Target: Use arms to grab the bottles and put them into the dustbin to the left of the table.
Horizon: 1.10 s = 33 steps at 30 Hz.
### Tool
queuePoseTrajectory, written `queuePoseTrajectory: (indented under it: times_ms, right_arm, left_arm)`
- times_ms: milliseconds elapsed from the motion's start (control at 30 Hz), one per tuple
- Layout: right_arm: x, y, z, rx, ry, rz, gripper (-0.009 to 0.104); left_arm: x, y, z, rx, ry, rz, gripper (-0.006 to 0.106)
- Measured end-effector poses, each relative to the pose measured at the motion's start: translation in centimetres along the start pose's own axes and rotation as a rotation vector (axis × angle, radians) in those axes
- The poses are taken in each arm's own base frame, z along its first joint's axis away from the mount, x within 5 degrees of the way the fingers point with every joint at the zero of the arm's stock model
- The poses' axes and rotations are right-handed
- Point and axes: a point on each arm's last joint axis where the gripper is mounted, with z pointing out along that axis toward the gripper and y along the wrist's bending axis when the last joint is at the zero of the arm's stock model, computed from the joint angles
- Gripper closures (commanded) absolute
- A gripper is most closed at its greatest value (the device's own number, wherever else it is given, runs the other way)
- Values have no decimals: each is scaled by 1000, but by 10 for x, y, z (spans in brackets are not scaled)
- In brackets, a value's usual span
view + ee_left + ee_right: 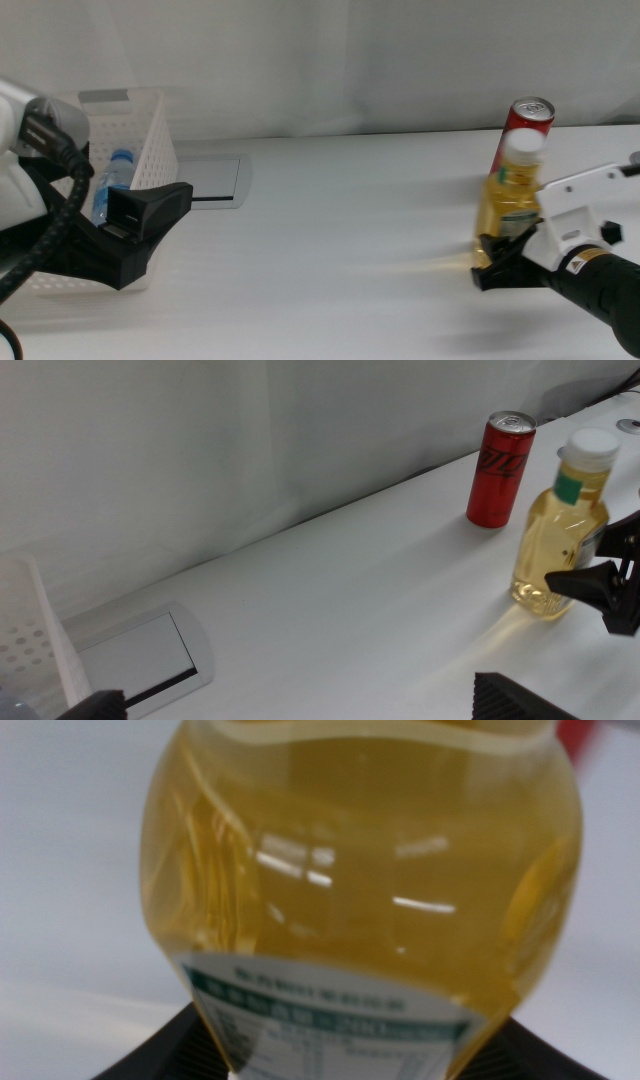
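1. Right pincer sits at the lower right of the middle view, jaws on either side of the yellow-liquid bottle low on its body. The right wrist view is filled with the bottle, dark jaw tips at both lower corners. I read it as pinching the bottle, which is lifted just off the worktop, long axis slightly tilted.
2. Red can stands upright just behind that bottle, near or touching; can't tell which. Risk of a knock if the bottle swings back.
3. Dustbin is at far left of the frame, well apart from the bottle. The small water bottle with blue cap is already inside it.
4. Left pincer hangs in front of the dustbin, jaws spread, holding nothing. It is nearer the bin; the right is nearer both remaining items.
5. Open worktop between them; only the grey panel lies flush beside the bin. Likely a long carry left or a handover.
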Motion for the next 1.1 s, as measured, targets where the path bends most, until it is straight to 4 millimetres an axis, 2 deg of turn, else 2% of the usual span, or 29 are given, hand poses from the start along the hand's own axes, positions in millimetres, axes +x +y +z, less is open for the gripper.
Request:
queuePoseTrajectory:
  times_ms: [133,333,433,600,1100]
  right_arm:
    - [-14,19,-10,-139,-93,-113,97]
    - [-48,48,-23,-330,-240,-156,97]
    - [-55,62,-28,-423,-267,-173,97]
    - [-47,76,-26,-514,-223,-186,97]
    - [-17,92,-3,-640,-89,-180,97]
  left_arm:
    - [0,0,0,0,0,0,11]
    - [0,0,0,0,0,0,11]
    - [0,0,0,0,0,0,11]
    - [0,0,0,0,0,0,11]
    - [0,0,0,0,0,0,11]
